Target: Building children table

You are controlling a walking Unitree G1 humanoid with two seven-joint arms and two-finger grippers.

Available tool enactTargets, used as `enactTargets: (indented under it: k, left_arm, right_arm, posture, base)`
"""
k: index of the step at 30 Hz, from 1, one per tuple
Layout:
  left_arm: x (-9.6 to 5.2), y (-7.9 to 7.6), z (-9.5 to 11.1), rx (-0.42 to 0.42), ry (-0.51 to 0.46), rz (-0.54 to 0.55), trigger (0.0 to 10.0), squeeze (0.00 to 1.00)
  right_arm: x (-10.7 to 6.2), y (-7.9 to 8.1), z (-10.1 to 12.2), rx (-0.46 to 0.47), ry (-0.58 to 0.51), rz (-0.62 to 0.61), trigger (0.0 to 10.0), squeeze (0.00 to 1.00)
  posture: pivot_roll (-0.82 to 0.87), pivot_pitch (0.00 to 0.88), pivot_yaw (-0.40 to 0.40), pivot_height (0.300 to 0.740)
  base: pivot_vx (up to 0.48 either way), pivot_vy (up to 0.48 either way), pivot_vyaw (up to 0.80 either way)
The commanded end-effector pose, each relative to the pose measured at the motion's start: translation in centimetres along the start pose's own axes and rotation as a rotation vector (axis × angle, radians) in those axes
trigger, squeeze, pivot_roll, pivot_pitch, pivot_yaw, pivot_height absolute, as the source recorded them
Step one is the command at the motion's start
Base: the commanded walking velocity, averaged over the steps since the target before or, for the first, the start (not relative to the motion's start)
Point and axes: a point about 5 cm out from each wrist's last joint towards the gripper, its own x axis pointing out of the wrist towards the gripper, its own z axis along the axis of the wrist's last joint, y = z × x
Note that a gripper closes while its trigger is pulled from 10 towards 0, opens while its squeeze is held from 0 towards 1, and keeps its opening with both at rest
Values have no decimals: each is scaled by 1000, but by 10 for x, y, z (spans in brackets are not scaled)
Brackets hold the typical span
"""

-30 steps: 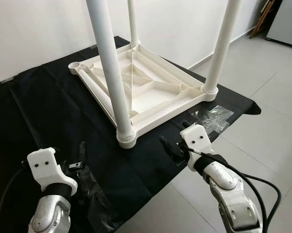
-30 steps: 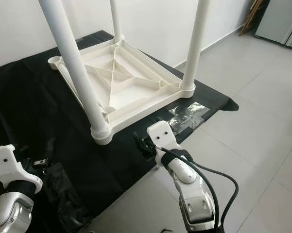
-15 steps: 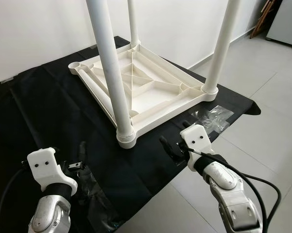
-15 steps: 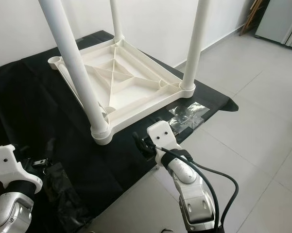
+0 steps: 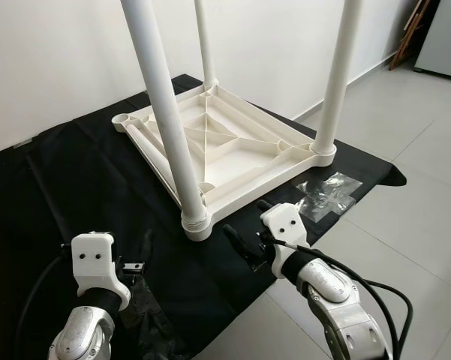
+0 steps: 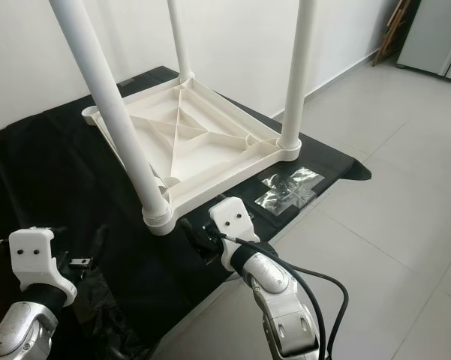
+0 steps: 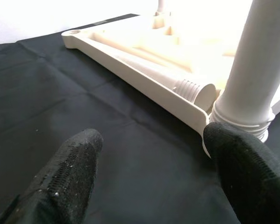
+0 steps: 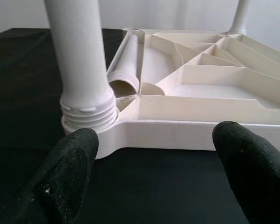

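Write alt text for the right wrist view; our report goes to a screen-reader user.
The right gripper, open, faces the near edge of an upturned white table top lying on black cloth. An upright leg is screwed into the corner, and a loose leg lies inside the frame.

table (image 5: 233, 142) upside down on cloth (image 5: 75, 180), plastic bag (image 5: 326, 193) right

I see a black cloth (image 5: 60, 180) spread over the work table. A clear plastic bag (image 5: 326, 193) lies at the cloth's edge. Behind is a white wall (image 5: 60, 52); a grey cabinet (image 5: 444, 37) stands far right.
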Motion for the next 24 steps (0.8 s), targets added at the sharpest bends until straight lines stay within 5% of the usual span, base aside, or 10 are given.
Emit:
enactTargets:
  k: [1, 7, 11, 16, 24]
  left_arm:
    - [-1, 2, -1, -2, 13, 1, 10000, 0]
    - [3, 6, 3, -58, 3, -43, 10000, 0]
    - [9, 21, 9, -86, -47, 33, 10000, 0]
    - [6, 29, 12, -117, -79, 97, 10000, 0]
    - [-3, 29, 11, -160, -78, 92, 10000, 0]
  right_arm:
    - [1, 4, 7, 10, -37, 30, 10000, 0]
    - [0, 1, 18, 44, -96, 226, 10000, 0]
    - [13, -20, 35, -2, -122, 425, 10000, 0]
    - [34, -40, 49, -54, -128, 438, 10000, 0]
    - [52, -48, 64, -18, -159, 519, 10000, 0]
  posture:
    - [-44, 118, 97, 740]
    - [-42, 120, 99, 740]
    - [-40, 125, 96, 740]
    - [-26, 133, 87, 740]
    - [-6, 154, 78, 740]
  base:
    - [0, 0, 0]
    - [0, 0, 0]
    - [0, 0, 0]
    - [0, 0, 0]
    - [0, 0, 0]
